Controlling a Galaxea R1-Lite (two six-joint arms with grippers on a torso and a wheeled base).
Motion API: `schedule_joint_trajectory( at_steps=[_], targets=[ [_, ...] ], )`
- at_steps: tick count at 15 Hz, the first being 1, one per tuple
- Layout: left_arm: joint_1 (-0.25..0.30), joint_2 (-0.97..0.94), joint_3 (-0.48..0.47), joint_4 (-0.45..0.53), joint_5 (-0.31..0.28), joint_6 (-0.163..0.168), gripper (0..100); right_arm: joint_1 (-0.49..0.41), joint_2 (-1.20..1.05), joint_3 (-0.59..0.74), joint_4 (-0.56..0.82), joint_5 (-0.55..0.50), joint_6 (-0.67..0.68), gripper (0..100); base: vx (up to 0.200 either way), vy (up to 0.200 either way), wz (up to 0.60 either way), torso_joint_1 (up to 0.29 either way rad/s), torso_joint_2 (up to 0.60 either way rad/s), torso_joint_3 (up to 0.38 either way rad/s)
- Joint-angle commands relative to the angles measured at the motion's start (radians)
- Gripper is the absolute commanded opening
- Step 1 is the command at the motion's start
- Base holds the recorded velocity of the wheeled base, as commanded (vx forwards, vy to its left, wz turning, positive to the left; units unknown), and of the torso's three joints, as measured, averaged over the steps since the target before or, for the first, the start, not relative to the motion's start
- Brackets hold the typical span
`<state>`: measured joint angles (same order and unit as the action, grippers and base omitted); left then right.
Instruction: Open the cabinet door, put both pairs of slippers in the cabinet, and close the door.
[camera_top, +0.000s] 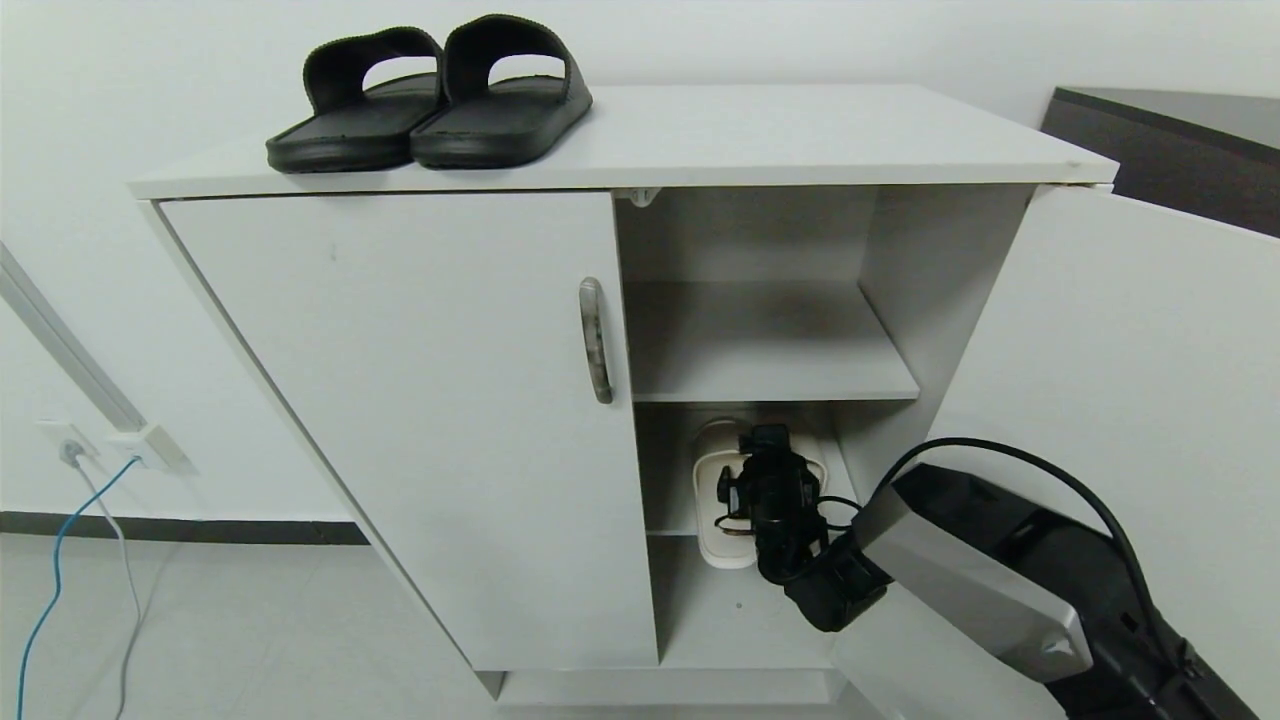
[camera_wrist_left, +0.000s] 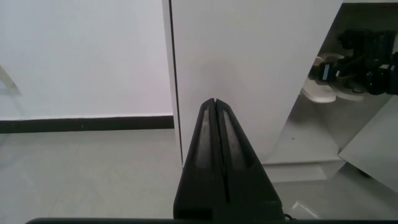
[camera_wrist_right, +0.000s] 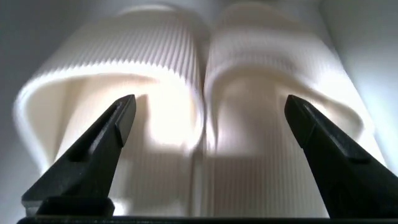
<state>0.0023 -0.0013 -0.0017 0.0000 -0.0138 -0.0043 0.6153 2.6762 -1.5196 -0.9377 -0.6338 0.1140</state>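
Note:
A pair of black slippers (camera_top: 430, 95) rests on top of the white cabinet (camera_top: 800, 125), at its left end. The right door (camera_top: 1130, 340) stands swung open; the left door (camera_top: 420, 400) is closed. A pair of white slippers (camera_top: 715, 500) (camera_wrist_right: 205, 112) (camera_wrist_left: 320, 93) lies on the cabinet's lower shelf. My right gripper (camera_top: 740, 480) (camera_wrist_right: 208, 127) is inside that lower compartment, open, its fingers spread wide on either side of the white pair without pressing them. My left gripper (camera_wrist_left: 214, 102) is shut and empty, low in front of the left door.
The upper shelf (camera_top: 770, 350) is bare. A metal handle (camera_top: 595, 340) sits on the left door's edge. A wall socket with a blue cable (camera_top: 70, 520) is at the left. Grey floor (camera_wrist_left: 81, 168) spreads before the cabinet.

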Motion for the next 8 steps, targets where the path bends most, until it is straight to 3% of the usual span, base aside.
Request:
schedule_joint_trajectory(
  at_steps=[1, 8],
  targets=[
    [0.001, 0.001, 0.0, 0.0, 0.0, 0.0, 0, 0.026, -0.099, 0.119, -0.035, -0.026, 0.003, 100, 0.0, 0.0, 0.0, 0.0, 0.0, 0.0],
    [0.001, 0.001, 0.0, 0.0, 0.0, 0.001, 0, 0.133, -0.271, 0.527, -0.267, -0.092, 0.003, 100, 0.0, 0.0, 0.0, 0.0, 0.0, 0.0]
  ],
)
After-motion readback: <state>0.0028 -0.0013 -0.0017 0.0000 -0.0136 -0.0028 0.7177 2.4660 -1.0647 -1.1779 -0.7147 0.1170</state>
